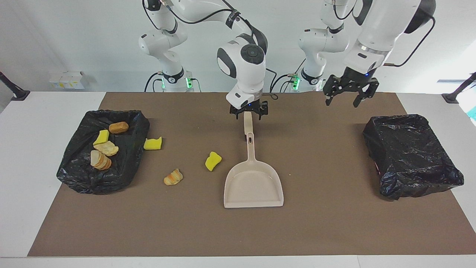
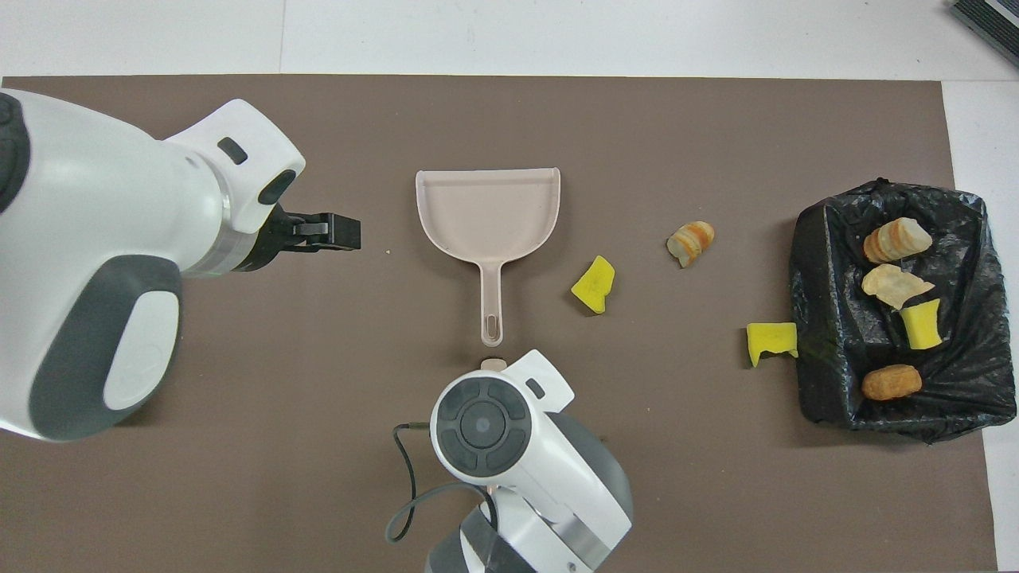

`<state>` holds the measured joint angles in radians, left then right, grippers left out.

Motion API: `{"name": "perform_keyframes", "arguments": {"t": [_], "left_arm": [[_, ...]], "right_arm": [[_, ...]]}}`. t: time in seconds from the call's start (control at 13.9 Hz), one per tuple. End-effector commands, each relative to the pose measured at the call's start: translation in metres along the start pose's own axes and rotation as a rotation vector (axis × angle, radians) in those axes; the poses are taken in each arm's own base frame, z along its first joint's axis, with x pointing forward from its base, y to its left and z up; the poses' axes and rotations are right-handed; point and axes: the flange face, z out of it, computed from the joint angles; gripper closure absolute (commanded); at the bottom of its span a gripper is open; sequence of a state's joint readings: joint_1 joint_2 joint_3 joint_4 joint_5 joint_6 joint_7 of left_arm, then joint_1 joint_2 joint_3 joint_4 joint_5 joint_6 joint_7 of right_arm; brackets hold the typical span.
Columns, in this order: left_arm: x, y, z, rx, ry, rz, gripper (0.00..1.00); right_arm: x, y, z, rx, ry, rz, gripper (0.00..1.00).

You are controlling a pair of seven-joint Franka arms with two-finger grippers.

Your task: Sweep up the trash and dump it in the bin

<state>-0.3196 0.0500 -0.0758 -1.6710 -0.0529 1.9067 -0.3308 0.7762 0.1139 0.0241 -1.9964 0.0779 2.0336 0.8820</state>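
The beige dustpan [image 1: 253,186] [image 2: 487,211] lies flat mid-mat, handle toward the robots. My right gripper [image 1: 248,113] hangs over the handle's end, open above a beige brush handle [image 1: 248,124]; no bristles show. In the overhead view the right gripper is hidden under its wrist. Three scraps lie on the mat: a yellow chunk [image 1: 213,160] [image 2: 594,283], a bread piece [image 1: 173,177] [image 2: 690,242] and a yellow chunk [image 1: 153,143] [image 2: 771,341]. My left gripper [image 1: 345,99] [image 2: 334,231] is open and empty, up in the air.
A black-lined bin [image 1: 74,171] [image 2: 820,374] at the right arm's end holds several scraps [image 1: 106,148] [image 2: 893,284]. A second black-lined bin [image 1: 412,160] stands at the left arm's end, hidden under the arm in the overhead view. A brown mat [image 1: 327,223] covers the table.
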Motion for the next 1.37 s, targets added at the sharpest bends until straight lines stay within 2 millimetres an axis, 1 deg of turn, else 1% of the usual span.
{"name": "perform_keyframes", "arguments": {"t": [0.0, 0.14, 0.22, 0.29, 0.36, 0.43, 0.5, 0.65, 0.72, 0.79, 0.86, 0.94, 1.01, 1.15, 1.22, 1.3], "left_arm": [[0.007, 0.034, 0.042, -0.007, 0.001, -0.026, 0.00], [0.002, 0.067, 0.069, -0.025, -0.002, -0.036, 0.00], [-0.001, 0.086, 0.094, -0.026, -0.010, -0.049, 0.00], [-0.005, 0.107, 0.124, -0.031, -0.020, -0.064, 0.00], [-0.004, 0.115, 0.143, -0.042, -0.011, -0.101, 0.00], [-0.006, 0.122, 0.159, -0.050, -0.002, -0.107, 0.00], [-0.012, 0.131, 0.167, -0.056, -0.001, -0.089, 0.00], [-0.019, 0.132, 0.180, -0.045, -0.018, -0.084, 0.00], [-0.024, 0.136, 0.192, -0.037, -0.035, -0.079, 0.00], [-0.035, 0.145, 0.200, -0.025, -0.061, -0.058, 0.00], [-0.052, 0.156, 0.222, -0.004, -0.085, -0.028, 0.00], [-0.060, 0.161, 0.229, 0.012, -0.106, -0.012, 0.00], [-0.063, 0.161, 0.230, 0.026, -0.121, -0.005, 0.00], [-0.063, 0.161, 0.228, 0.033, -0.124, -0.002, 0.00], [-0.062, 0.162, 0.227, 0.027, -0.124, -0.005, 0.15], [-0.062, 0.162, 0.226, 0.026, -0.134, -0.014, 0.46]], "right_arm": [[-0.042, 0.021, 0.016, 0.040, 0.001, 0.043, 0.00], [-0.057, 0.025, 0.026, 0.026, -0.010, 0.027, 0.00], [-0.065, 0.023, 0.031, 0.021, -0.018, 0.020, 0.03], [-0.070, 0.022, 0.035, 0.026, -0.033, 0.025, 0.04], [-0.074, 0.021, 0.041, 0.036, -0.035, 0.028, 0.04], [-0.080, 0.020, 0.050, 0.046, -0.030, 0.042, 0.05], [-0.085, 0.018, 0.058, 0.053, -0.025, 0.057, 0.05], [-0.087, 0.019, 0.064, 0.048, -0.026, 0.057, 0.08], [-0.087, 0.020, 0.066, 0.045, -0.027, 0.058, 0.11], [-0.087, 0.020, 0.066, 0.045, -0.027, 0.058, 0.17], [-0.087, 0.020, 0.066, 0.045, -0.027, 0.059, 0.24], [-0.087, 0.020, 0.067, 0.044, -0.028, 0.059, 0.31], [-0.087, 0.020, 0.067, 0.043, -0.029, 0.057, 0.36], [-0.088, 0.019, 0.067, 0.043, -0.029, 0.055, 0.58], [-0.087, 0.020, 0.067, 0.042, -0.029, 0.044, 0.71], [-0.087, 0.019, 0.068, 0.042, -0.029, 0.044, 0.86]]}}
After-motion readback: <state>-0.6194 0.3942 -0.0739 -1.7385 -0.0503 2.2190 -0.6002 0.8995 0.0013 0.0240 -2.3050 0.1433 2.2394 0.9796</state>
